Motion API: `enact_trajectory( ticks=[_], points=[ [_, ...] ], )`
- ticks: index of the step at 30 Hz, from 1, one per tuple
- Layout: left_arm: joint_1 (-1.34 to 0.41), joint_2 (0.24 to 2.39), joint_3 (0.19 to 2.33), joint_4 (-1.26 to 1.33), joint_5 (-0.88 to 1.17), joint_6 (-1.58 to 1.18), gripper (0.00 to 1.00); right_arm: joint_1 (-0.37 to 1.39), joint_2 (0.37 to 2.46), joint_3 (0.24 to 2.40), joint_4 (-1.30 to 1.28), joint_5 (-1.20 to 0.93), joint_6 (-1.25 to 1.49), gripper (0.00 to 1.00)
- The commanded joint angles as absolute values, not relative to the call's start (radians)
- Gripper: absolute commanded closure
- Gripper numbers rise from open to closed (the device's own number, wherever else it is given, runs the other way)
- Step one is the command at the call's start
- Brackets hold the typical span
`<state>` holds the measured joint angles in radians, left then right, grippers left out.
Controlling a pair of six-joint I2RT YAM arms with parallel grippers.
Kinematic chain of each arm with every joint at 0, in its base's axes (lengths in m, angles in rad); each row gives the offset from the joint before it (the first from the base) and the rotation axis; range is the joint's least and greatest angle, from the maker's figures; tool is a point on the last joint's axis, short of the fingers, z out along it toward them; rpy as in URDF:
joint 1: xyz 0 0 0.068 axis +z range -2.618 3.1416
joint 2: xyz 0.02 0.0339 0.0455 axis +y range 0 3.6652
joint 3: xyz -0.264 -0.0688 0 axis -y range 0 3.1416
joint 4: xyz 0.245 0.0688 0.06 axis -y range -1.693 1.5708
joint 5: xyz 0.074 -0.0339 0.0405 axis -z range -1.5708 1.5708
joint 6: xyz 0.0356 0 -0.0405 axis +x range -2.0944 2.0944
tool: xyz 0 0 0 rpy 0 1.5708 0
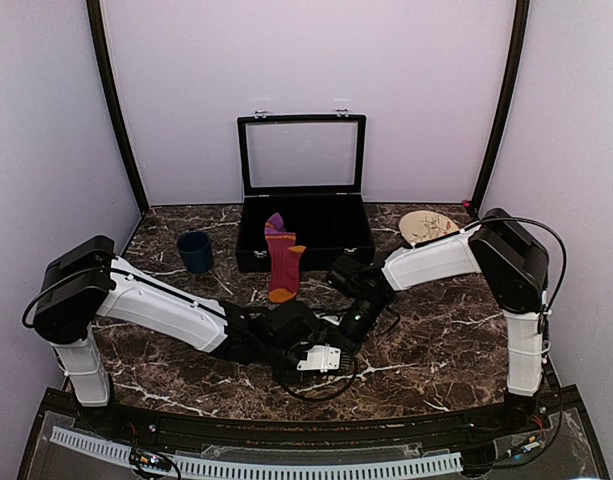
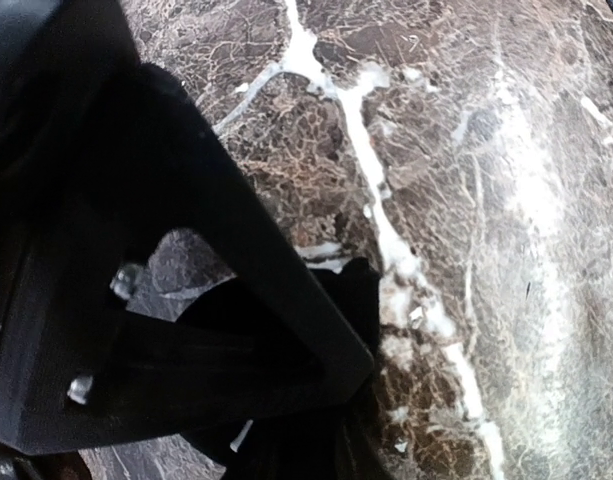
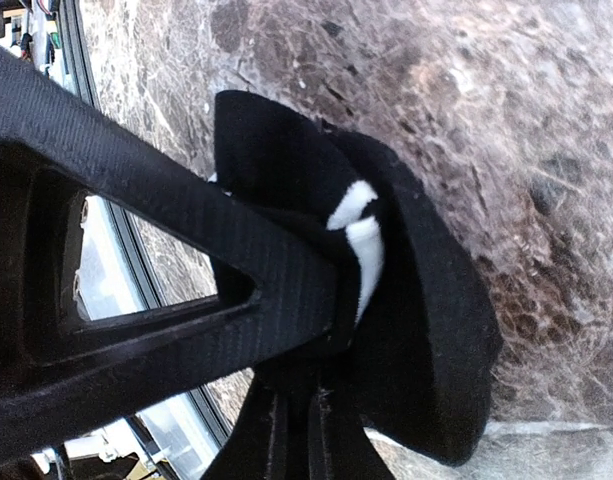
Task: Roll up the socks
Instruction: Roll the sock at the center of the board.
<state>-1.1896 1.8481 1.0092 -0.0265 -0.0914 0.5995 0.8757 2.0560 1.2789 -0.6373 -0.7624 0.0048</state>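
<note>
Nearest me, my right gripper is clamped tight on the soft black sock with white stripes. A folded wad of it bulges past the fingertips toward three o'clock in the wrist view. I judge I hold it this way to anchor the fold while the roll is formed.

My left gripper sits right against the same bundle, with dark fabric showing at its tip. Only one finger is in view there, so I cannot tell whether it pinches the cloth or merely stands narrow beside it. From above, both wrists cover the black sock almost wholly, so how much is rolled stays hidden.

Farther out, at eleven o'clock, the maroon-red sock with purple bands and orange heel lies untouched on the brown marbled table. Its far end seems draped over the front wall of the open black glass-lidded case at twelve. A dark blue cup stands at ten, and a pale wooden disc at two, its near edge behind my right arm.
</note>
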Motion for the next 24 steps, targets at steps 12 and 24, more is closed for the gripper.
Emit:
enact_trajectory(
  ticks=[12, 24],
  points=[
    [-1.193, 1.876, 1.058, -0.163, -0.032, 0.562, 0.92, 0.862, 2.037, 1.258, -0.613, -0.769, 0.019, 0.91],
    [-1.158, 1.875, 1.069, -0.239, 0.075, 0.494, 1.00, 0.836, 1.986, 1.189, -0.543, -0.775, 0.050, 0.70]
  ],
)
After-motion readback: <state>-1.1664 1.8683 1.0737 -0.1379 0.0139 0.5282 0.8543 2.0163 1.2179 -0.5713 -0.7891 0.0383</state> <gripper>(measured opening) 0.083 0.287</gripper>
